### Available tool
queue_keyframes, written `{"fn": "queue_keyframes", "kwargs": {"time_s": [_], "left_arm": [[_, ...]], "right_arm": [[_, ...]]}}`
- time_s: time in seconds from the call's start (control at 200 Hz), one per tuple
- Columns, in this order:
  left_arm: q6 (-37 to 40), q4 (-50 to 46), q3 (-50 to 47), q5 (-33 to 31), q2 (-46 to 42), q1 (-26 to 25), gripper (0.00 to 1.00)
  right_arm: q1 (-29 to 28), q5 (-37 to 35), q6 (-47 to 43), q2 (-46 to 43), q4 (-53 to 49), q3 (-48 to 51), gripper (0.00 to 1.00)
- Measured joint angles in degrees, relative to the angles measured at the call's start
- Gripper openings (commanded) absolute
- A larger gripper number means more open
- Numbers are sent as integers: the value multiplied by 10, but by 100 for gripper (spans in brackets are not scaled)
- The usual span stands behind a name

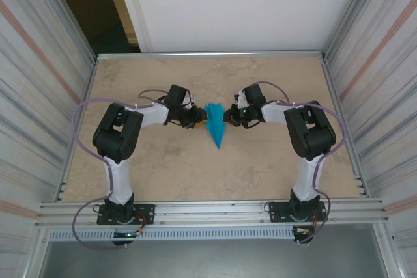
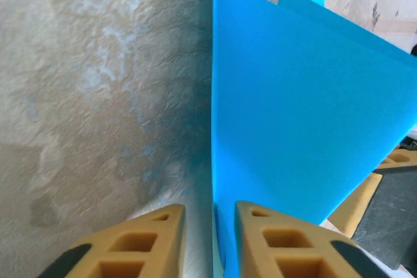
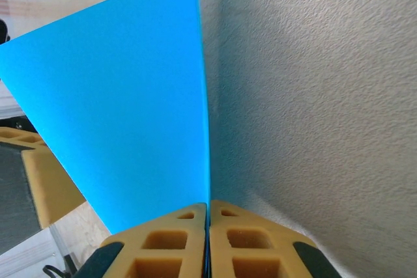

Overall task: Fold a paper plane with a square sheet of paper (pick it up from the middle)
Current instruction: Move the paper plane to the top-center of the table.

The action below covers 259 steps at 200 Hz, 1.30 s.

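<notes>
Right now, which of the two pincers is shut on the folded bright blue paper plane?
The right pincer: its fingers meet on the bright blue paper plane. The left pincer shows a gap around its edge.

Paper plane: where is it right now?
In the top external view, the paper plane is at the centre of the table, between the left tool and the right tool. Its sharp point faces the near edge.

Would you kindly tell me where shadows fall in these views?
Top external: even light, hardly any shadow under the paper plane. Left wrist: a dark shadow on the table left of the plane's edge. Right wrist: shadow right of that edge.
</notes>
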<state>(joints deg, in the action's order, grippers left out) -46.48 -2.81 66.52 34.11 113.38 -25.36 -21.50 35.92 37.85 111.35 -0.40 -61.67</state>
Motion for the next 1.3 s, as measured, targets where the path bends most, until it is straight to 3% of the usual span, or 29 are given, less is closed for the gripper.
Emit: {"fn": "queue_keyframes", "kwargs": {"time_s": [0.1,0.21,0.707,0.912,1.097,1.298], "left_arm": [[3,-10,13,4,3,0,8],[10,-21,21,3,3,0,4],[16,-27,10,-24,-16,14,3],[14,-12,3,-22,-16,14,2],[14,-3,3,-20,-16,14,3],[14,-3,3,-20,-16,14,3]], "right_arm": [[2,0,0,0,0,0,5],[7,0,0,0,0,0,4],[40,-21,1,-20,4,18,7],[37,-20,2,-19,3,20,15],[31,-23,-1,-17,-16,16,33],[9,-75,-31,-45,-71,7,42]]}}
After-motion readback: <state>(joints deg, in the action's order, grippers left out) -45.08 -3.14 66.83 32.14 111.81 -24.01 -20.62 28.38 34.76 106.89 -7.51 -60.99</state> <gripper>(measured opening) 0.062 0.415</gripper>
